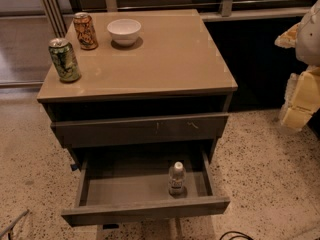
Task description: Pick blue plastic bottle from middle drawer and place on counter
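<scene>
The blue plastic bottle [176, 178] is a small clear bottle with a white cap and a white label. It stands upright in the open middle drawer [145, 211], right of centre and near the front wall. The counter [165, 59] is the glossy tan top of the dark cabinet. My gripper [299, 96], white and pale yellow, hangs at the right edge of the view, well right of the cabinet and above the level of the drawer. It holds nothing that I can see.
On the counter's left side stand a green can [64, 59], an orange can [85, 31] and a white bowl [124, 31]. The drawer above [140, 129], with pale scratch marks, sticks out slightly over the open drawer. The floor is speckled. A railing runs behind.
</scene>
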### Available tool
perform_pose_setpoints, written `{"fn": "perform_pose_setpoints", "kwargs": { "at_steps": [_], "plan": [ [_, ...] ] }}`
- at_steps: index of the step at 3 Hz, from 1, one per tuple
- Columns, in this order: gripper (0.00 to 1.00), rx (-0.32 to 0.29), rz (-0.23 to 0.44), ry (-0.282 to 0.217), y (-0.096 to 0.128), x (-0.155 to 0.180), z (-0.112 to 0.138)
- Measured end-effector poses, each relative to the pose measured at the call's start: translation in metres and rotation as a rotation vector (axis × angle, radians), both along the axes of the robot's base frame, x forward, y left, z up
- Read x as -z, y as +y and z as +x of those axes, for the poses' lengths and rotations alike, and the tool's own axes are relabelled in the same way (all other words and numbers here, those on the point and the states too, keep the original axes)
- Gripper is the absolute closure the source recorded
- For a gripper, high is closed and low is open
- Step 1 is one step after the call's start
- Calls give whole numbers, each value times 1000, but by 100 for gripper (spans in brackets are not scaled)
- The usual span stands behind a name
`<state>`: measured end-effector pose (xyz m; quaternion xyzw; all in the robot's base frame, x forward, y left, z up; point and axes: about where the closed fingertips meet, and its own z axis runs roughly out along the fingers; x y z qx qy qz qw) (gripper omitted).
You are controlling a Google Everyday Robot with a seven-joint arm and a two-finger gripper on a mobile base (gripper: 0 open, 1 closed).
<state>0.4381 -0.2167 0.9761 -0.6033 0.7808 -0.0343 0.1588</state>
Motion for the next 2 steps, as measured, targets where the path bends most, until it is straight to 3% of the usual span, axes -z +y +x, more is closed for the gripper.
{"fn": "perform_pose_setpoints", "kwargs": {
  "at_steps": [1,2],
  "plan": [
    [0,0,0,0,0,0,0],
    [21,0,0,0,0,0,0]
  ]
}}
